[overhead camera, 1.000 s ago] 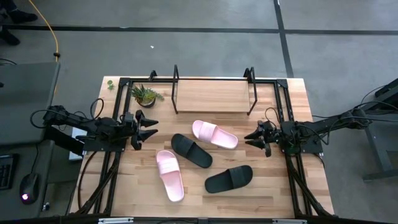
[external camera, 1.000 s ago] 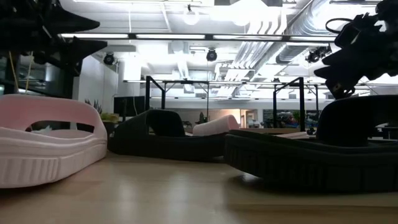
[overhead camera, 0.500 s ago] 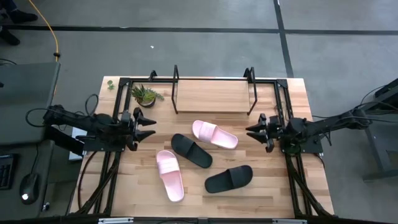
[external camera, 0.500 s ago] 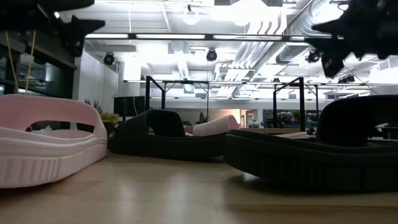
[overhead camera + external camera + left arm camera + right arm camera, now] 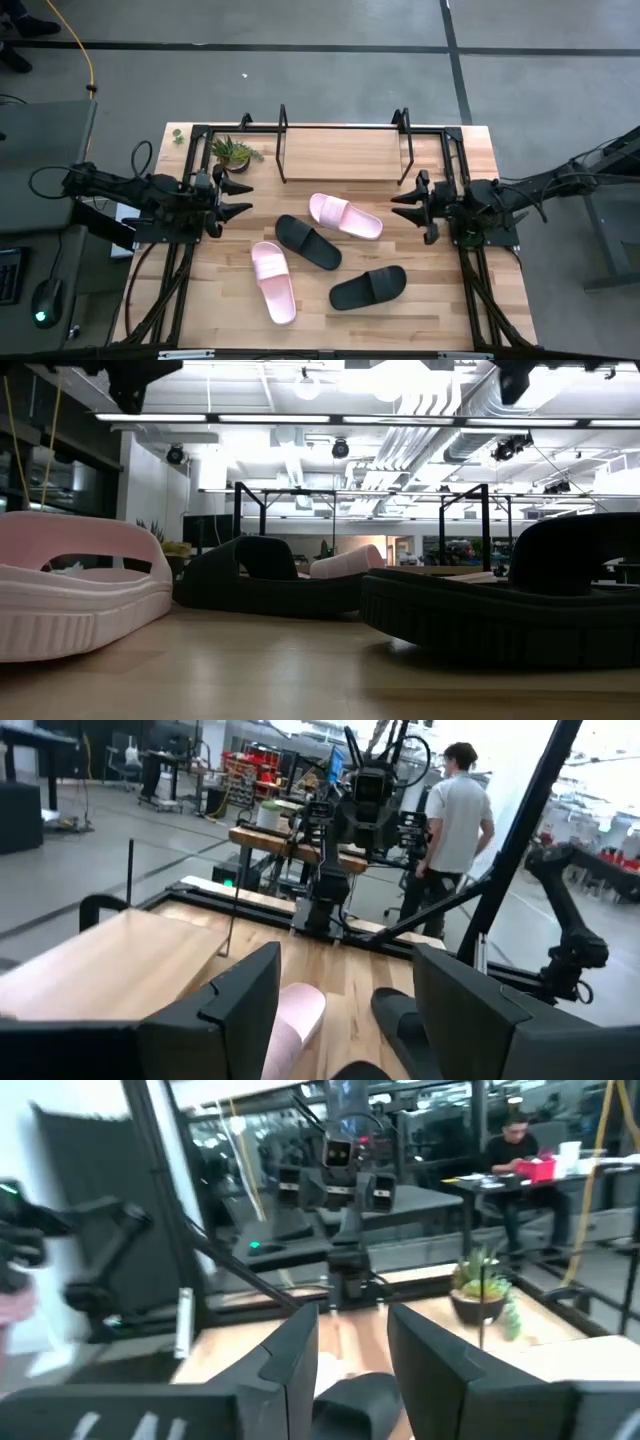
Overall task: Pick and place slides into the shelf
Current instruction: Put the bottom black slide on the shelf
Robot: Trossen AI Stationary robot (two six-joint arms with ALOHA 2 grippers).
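Note:
Two pale pink slides point(image 5: 345, 216) point(image 5: 273, 281) and two black slides point(image 5: 308, 241) point(image 5: 369, 287) lie soles down on the wooden tabletop. The shelf point(image 5: 343, 152) stands at the table's far edge, its board bare. My left gripper point(image 5: 238, 199) is open and empty above the table's left side, left of the slides. My right gripper point(image 5: 404, 206) is open and empty above the table's right side, right of the far pink slide. In the low view the near pink slide point(image 5: 75, 585) and the near black slide point(image 5: 520, 610) fill the foreground.
A small potted plant point(image 5: 232, 152) stands at the far left beside the shelf. Black frame rods point(image 5: 460, 180) run along the table's left and right sides. People show in the room beyond the table point(image 5: 452, 825) point(image 5: 515, 1160).
Both grippers have risen; in the low view they have gone up mostly out of the picture. My right gripper has risen more than my left. The slides have not moved.

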